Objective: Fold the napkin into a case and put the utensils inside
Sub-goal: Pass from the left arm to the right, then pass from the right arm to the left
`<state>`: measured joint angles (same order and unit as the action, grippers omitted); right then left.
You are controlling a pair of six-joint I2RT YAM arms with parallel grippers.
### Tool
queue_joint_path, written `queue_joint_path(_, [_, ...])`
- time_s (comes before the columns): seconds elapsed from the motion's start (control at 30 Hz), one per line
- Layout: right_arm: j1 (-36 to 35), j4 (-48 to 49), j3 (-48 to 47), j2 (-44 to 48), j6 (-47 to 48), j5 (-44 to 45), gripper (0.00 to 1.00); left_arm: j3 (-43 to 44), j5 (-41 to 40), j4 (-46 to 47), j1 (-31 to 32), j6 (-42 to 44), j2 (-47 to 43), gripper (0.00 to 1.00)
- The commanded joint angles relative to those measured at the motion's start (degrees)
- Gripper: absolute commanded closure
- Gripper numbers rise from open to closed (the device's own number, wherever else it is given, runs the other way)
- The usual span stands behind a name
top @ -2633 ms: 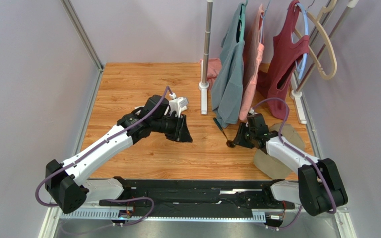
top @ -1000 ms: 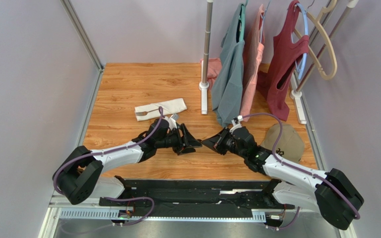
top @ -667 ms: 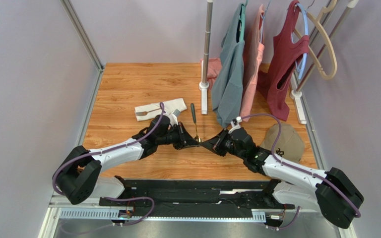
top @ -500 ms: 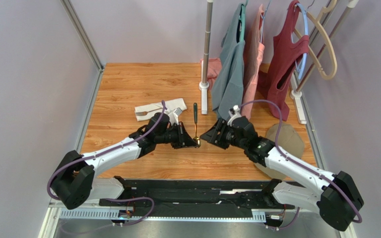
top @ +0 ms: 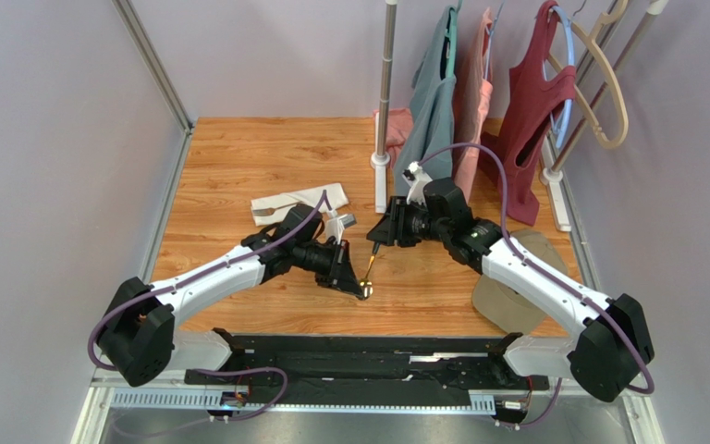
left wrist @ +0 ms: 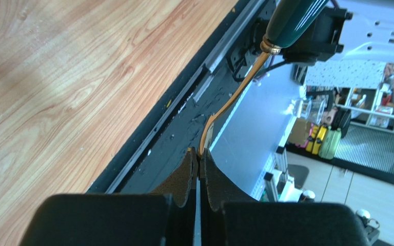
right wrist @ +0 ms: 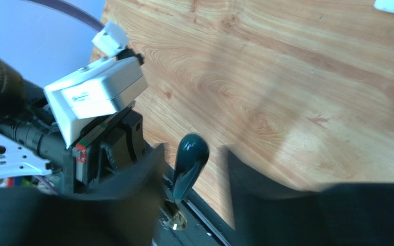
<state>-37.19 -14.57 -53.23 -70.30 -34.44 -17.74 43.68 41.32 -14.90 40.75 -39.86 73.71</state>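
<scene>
Spoon [top: 369, 265] is held over tabletop [top: 238, 157], head in left fingers [left wrist: 186, 177], handle betw. right fingers [right wrist: 132, 189]. Napkin [top: 294, 202] is laid behind-left of it; cap [top: 499, 310] is set far right.

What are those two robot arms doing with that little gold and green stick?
It is a utensil from a cutlery set. The left hand is pinched shut on its gold end and holds it off the wooden table. The right hand is open, with its fingers either side of the dark green handle but not gripping it. The folded napkin lies further back, and the utensil is not yet in it.
</scene>
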Motion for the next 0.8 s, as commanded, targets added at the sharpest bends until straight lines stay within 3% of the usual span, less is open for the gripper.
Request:
queue_joint_path(0.0, [0.80,1.02,-1.44,-2.03,-1.23,-4.58,0.77,3.60,1.84,-5.84,-0.15,5.66,-3.66,1.00])
queue_joint_path(0.1, [0.80,4.45,-0.12,-1.16,-7.10,-2.93,1.00,3.26,-2.45,-8.65,-1.02,4.36,-6.47,0.99])
queue_joint_path(0.17, [0.80,8.39,0.67,-0.45,-11.59,-1.17,1.00,0.63,-11.85,-6.84,-1.47,-1.24,-13.80,0.61])
queue_joint_path(0.2, [0.72,10.42,2.24,0.51,-13.71,0.84,1.00,-3.91,-13.88,-3.94,-1.55,-3.89,-17.08,0.32])
queue_joint_path(0.23, [0.63,12.44,2.86,0.78,-18.08,2.17,1.00,-6.13,-17.12,-1.04,-1.64,-6.52,-20.16,0.09])
queue_joint_path(0.33, [0.54,16.65,4.27,0.17,-24.77,6.05,1.00,-10.54,-22.06,3.19,-1.64,-12.08,-29.21,0.08])
queue_joint_path(0.47, [-0.95,22.21,4.98,-2.03,-32.43,9.55,1.00,-14.15,-23.74,5.58,-1.64,-16.30,-32.92,0.15])
queue_joint_path(0.7, [-3.06,27.49,2.35,-6.86,-40.62,11.41,1.00,-12.75,-31.99,0.40,-1.64,-14.02,-38.11,0.26])
queue_joint_path(0.77, [-3.76,27.57,2.17,-7.13,-41.67,11.84,1.00,-11.09,-34.98,-1.53,-1.73,-12.62,-38.99,0.50])
